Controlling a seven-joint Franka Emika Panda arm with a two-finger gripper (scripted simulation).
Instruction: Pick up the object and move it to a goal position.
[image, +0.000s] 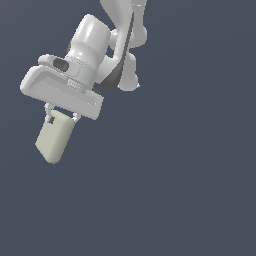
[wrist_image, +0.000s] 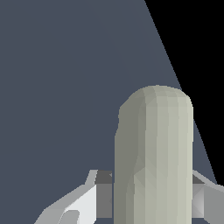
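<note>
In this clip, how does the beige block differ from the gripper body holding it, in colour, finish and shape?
The block is pale beige-olive and matte; the gripper body is white and glossy. The block is a plain elongated piece with rounded ends; the gripper body is a wide bar, broader than the block. The fingers press on the block's sides. Both are tilted alike.

Not much of a room, honestly; just a flat slate-blue backdrop (image: 190, 190) everywhere, evenly lit, no seams or texture; the wrist view showed a solid black area (wrist_image: 197, 43) cutting one corner.
</note>
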